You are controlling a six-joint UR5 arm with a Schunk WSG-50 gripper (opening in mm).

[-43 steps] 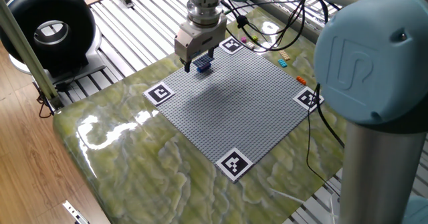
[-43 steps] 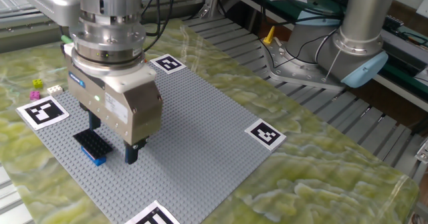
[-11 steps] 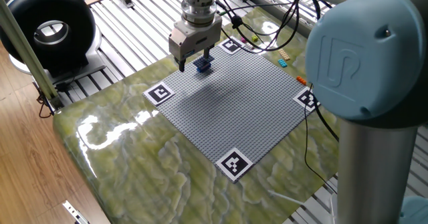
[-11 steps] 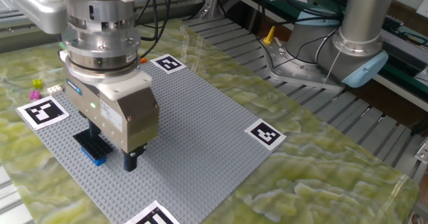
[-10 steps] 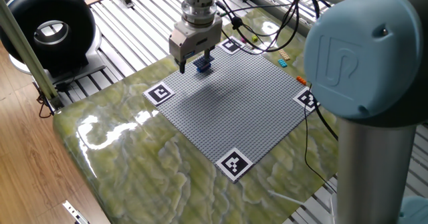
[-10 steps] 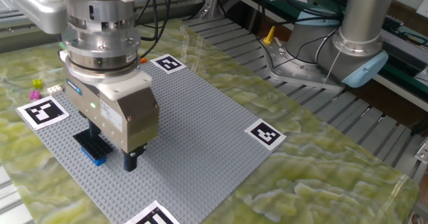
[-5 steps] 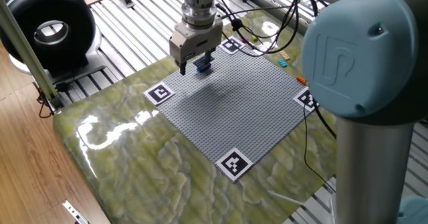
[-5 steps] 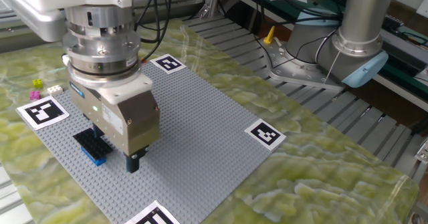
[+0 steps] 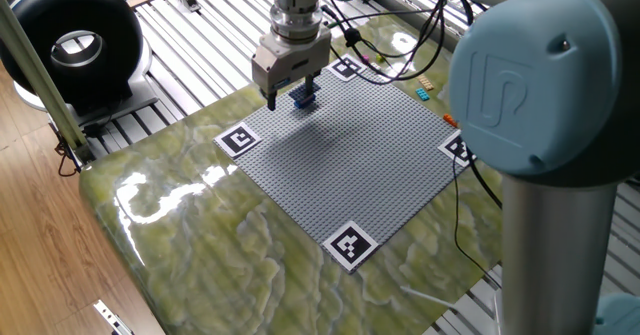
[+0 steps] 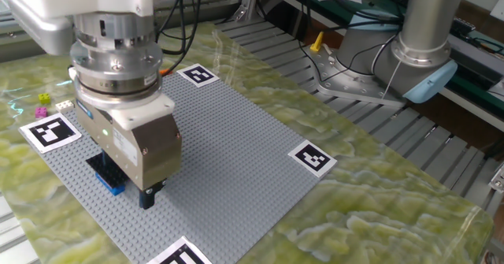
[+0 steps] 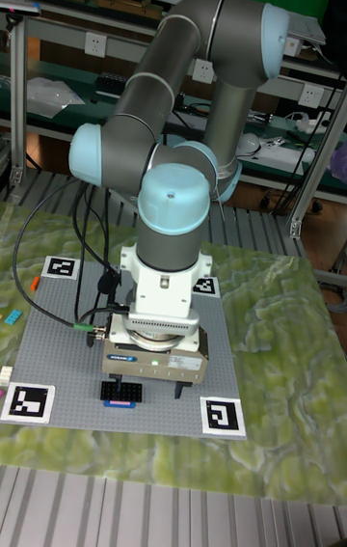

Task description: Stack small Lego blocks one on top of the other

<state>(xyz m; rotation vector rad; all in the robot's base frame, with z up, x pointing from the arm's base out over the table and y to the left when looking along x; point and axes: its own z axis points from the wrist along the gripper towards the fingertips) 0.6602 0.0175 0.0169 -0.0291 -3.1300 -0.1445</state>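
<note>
I see my gripper (image 10: 126, 187) low over the grey baseplate (image 10: 236, 161), jaws spread wide and empty, with just one finger at the stack of blocks (image 10: 108, 173): a dark block atop a blue one near the plate's edge.

The arm bends over with its wrist vertical. The gripper (image 11: 145, 391) points straight down, fingers (image 10: 146, 197) parted and empty.
</note>
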